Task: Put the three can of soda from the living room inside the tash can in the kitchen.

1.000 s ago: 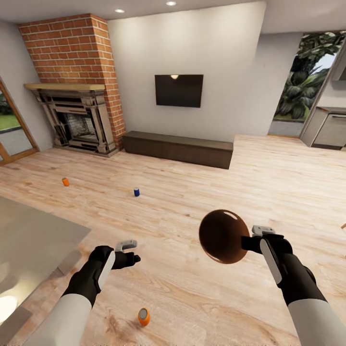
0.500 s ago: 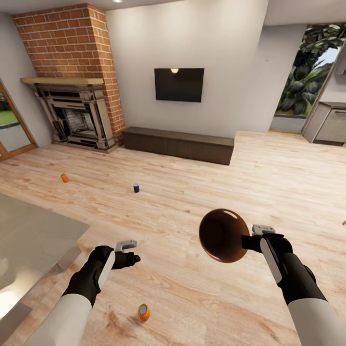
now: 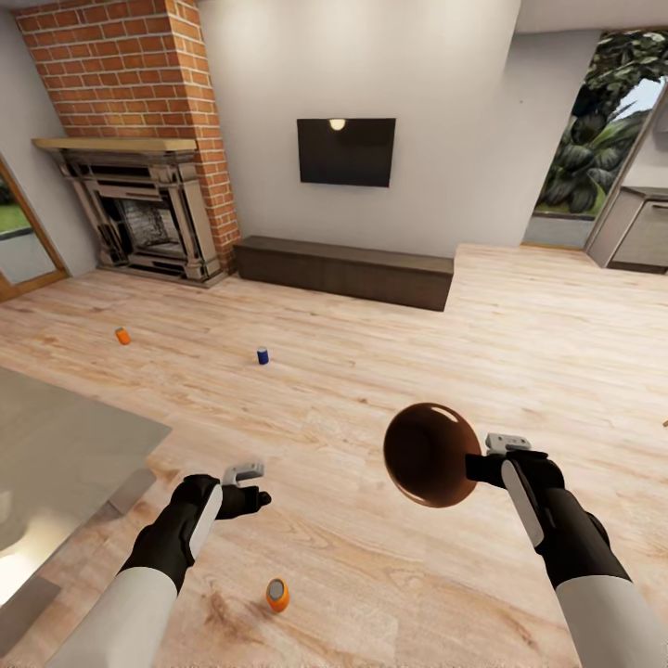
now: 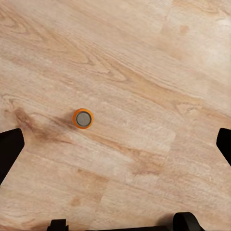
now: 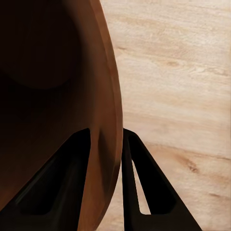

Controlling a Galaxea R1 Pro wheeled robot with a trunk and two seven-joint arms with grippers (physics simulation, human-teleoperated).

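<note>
Three soda cans are on the wood floor. One orange can (image 3: 277,594) stands close in front of me, below my left gripper (image 3: 249,486). The left wrist view looks straight down on that can's (image 4: 83,118) silver top, with the dark fingertips (image 4: 9,150) spread wide, so the gripper is open. A dark blue can (image 3: 263,355) and another orange can (image 3: 122,336) are farther off toward the fireplace. My right gripper (image 3: 484,466) holds the copper-brown trash can (image 3: 431,455) in the air. Its fingers (image 5: 65,185) sit either side of the trash can's wall (image 5: 103,86).
A grey low table (image 3: 65,445) fills the near left. A brick fireplace (image 3: 139,139) and a long dark low cabinet (image 3: 343,269) line the far wall. Kitchen units (image 3: 640,232) show at the far right. Wood floor stretches between.
The whole view has shifted, so the camera has moved; the fireplace and the cans sit higher in the picture. Both arms hold their poses and the trash can stays gripped.
</note>
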